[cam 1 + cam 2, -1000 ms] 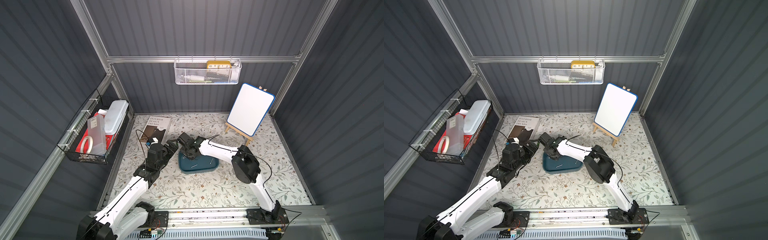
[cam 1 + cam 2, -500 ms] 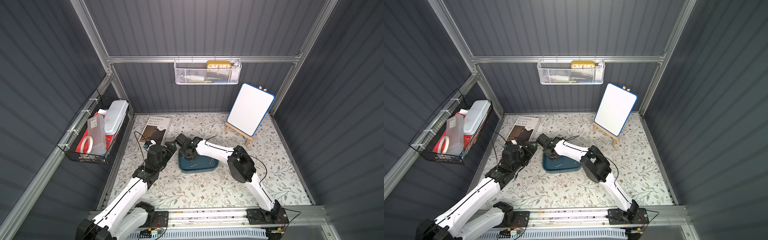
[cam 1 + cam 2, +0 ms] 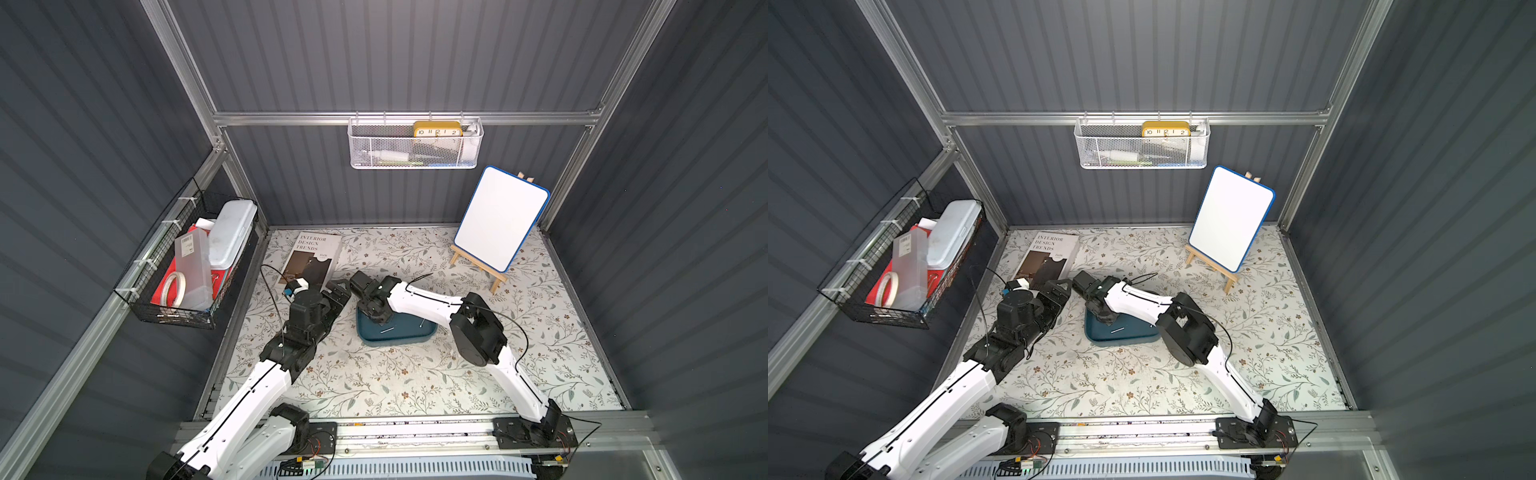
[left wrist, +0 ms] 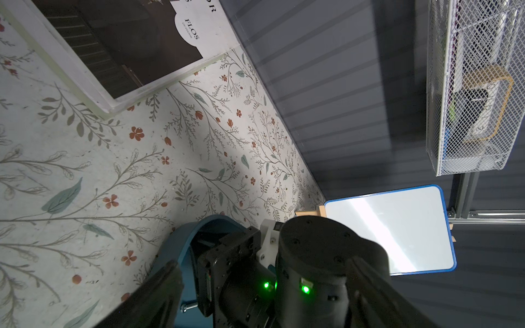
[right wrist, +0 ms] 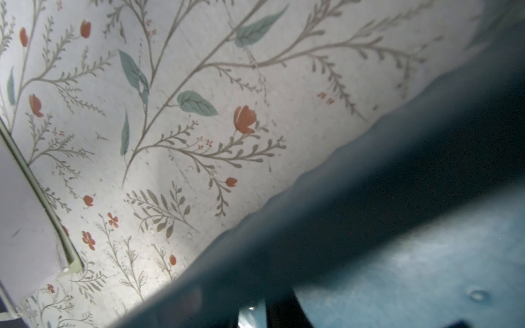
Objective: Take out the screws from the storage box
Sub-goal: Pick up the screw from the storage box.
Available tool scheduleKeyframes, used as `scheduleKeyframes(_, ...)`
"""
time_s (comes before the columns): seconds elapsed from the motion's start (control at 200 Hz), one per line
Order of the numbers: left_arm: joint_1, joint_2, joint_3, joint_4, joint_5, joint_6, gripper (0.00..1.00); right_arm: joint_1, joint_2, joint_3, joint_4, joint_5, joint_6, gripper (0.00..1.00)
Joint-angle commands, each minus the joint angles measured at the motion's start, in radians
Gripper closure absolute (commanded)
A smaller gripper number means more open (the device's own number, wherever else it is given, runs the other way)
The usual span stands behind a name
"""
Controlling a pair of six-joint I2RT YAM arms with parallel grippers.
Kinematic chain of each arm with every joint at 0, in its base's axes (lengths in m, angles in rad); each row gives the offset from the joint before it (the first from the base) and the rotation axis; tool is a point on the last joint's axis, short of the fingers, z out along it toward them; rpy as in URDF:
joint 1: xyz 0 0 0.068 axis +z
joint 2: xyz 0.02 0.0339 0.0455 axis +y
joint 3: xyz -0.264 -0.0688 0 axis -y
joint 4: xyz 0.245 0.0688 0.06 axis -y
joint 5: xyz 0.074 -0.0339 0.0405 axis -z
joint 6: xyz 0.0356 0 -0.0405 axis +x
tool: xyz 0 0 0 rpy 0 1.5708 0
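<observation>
left pincer (image 3: 338,291) wide, near storage box (image 3: 415,337) | right pincer (image 3: 377,316) down in storage box, grip cannot tell | screws (image 3: 387,331) inside

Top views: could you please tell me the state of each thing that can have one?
storage box, open-topped, resting flat.
screws, two visible, lying loose in the storage box.
left tool, open, empty, beside the storage box.
right tool, down inside the storage box; open or shut unclear.
whiteboard, blank, propped up.
magazine, closed, lying flat.
white lidded box, lid shut.
</observation>
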Motion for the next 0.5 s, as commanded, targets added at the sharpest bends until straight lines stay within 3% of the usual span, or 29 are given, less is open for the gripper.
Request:
scheduleKeyframes(0.0, -0.005, -0.015, 0.026, 0.003, -0.001, -0.007, 0.07, 0.006, 0.042, -0.017, -0.106, -0.003, -0.008, 0.83)
scheduleKeyframes(0.16, -0.005, -0.017, 0.018, 0.012, 0.009, -0.009, 0.07, 0.004, 0.008, -0.031, -0.158, 0.044, -0.042, 0.83)
scheduleKeyframes(0.495, -0.005, 0.015, 0.005, 0.047, 0.042, 0.003, 0.07, -0.04, -0.086, -0.217, -0.115, -0.022, -0.154, 0.83)
